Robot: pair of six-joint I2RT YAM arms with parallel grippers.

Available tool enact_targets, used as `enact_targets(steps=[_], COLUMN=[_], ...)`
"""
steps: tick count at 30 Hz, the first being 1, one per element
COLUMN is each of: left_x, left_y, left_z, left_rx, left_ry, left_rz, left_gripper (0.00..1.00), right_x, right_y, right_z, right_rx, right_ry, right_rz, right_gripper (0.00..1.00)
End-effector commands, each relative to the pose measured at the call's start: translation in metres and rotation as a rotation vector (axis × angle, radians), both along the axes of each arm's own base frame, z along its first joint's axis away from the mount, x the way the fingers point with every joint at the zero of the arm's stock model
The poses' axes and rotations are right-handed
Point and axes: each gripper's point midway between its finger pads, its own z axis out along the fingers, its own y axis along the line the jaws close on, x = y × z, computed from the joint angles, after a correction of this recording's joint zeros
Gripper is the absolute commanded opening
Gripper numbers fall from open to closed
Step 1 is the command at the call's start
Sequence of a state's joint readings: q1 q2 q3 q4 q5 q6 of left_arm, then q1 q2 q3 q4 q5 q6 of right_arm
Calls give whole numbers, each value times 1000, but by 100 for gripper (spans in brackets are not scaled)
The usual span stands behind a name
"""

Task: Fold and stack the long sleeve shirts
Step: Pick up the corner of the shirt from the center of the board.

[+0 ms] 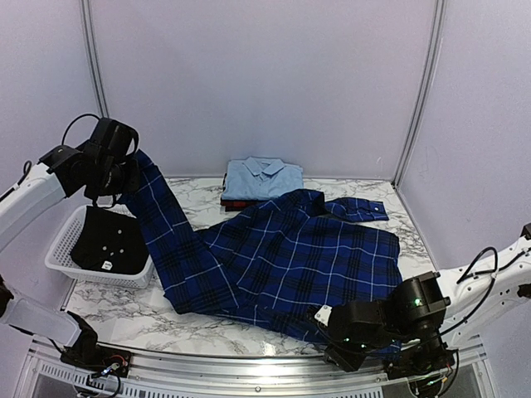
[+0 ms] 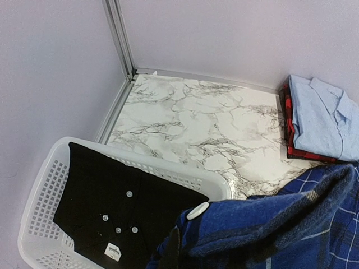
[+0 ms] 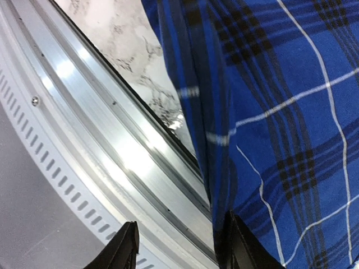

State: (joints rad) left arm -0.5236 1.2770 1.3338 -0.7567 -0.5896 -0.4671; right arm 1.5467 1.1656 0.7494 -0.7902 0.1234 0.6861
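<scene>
A navy blue plaid shirt [image 1: 307, 257] lies spread across the middle of the table. One of its sleeves [image 1: 166, 224] rises to the left, where my left gripper [image 1: 123, 184] is shut on its end above the basket. The left wrist view shows the cuff and its white button [image 2: 197, 210]; the fingers are hidden under cloth. A folded light blue shirt [image 1: 262, 177] lies on a folded red-and-black plaid shirt [image 1: 229, 203] at the back. My right gripper [image 1: 328, 336] is open at the plaid shirt's near hem [image 3: 224, 168]. One finger [image 3: 242, 244] is against the cloth; the rail and a fold of the cloth show between the jaws.
A white slotted basket [image 1: 62, 249] holding a black buttoned garment [image 1: 106, 240] stands at the table's left side. The aluminium rail [image 3: 123, 151] runs along the near edge right under my right gripper. White booth walls close in the back and sides.
</scene>
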Motion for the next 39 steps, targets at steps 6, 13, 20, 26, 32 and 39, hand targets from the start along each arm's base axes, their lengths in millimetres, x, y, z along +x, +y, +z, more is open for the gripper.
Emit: enact_targets(steps=[6,13,20,26,32,39], left_x=[9,10,11,13,14,16], left_y=[22,20,12,8,3,-22], left_z=[13,14,15,15,16,41], left_rx=[25,15,-14,-27,-43,-89], left_ry=[5,5,14,18,17,-38], left_rz=[14,1,-33,-50,-70,-203], left_gripper=[0,0,0,0,0,0], right_x=[23,31,24,19,16,33], right_y=[-31,-57,-74,-79,-85,-95], right_z=[5,10,11,11,6,20], right_rx=[-141,-181,-168,-185,-237,-284], right_ry=[-118,-144,-96,-68,-58,-139], right_rz=[-121,-226,-262,-245,-238,-317], right_gripper=[48,44,35,30,15,0])
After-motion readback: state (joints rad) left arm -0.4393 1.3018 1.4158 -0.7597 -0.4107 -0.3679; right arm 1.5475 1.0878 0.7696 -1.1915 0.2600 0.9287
